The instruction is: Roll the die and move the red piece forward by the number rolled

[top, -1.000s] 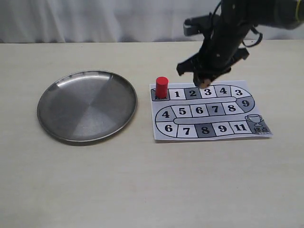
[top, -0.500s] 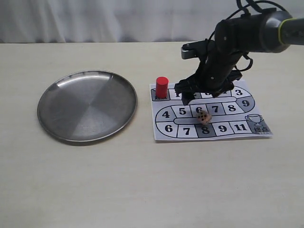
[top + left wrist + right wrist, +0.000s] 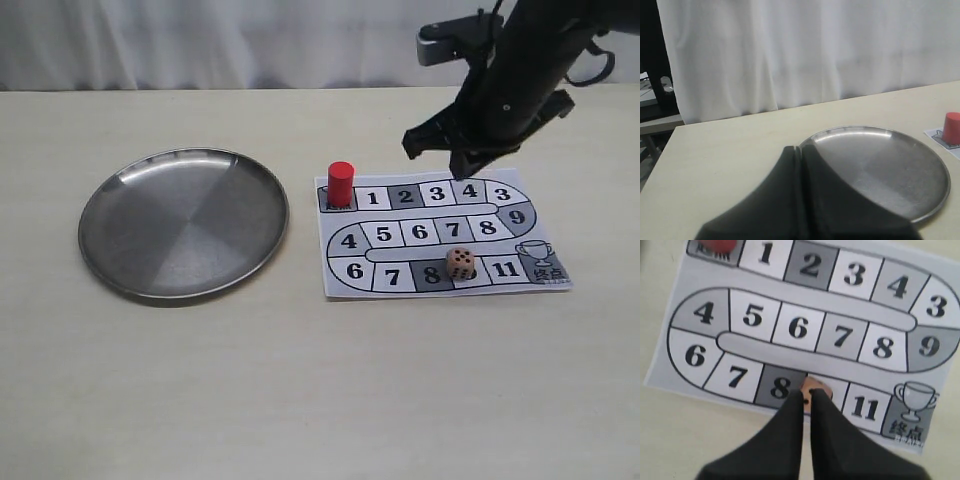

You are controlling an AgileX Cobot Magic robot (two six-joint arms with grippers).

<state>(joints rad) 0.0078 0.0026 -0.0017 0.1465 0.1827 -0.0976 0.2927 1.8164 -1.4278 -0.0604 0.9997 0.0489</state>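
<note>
Exterior camera overlooks the counter [image 3: 300, 400] from above, game board [image 3: 420, 232] at 3 o'clock; right wrist camera looks down close on that board.

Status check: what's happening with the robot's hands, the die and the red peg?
Left gripper: fingers shut, empty. Right gripper: fingers shut, empty, above the board. Die lying on bottom-row 9. Red piece upright on start; squares 1-3 bare.

L: my left pincer [image 3: 802, 152] has its fingers pressed flat together, gripping nothing, held well above the bench | R-arm: my right arm [image 3: 515, 75] comes in from the far right, wrist bent downward | R: my right pincer [image 3: 807, 400] is closed to a thin slit, empty, pointing down, raised clear of the bench
</note>
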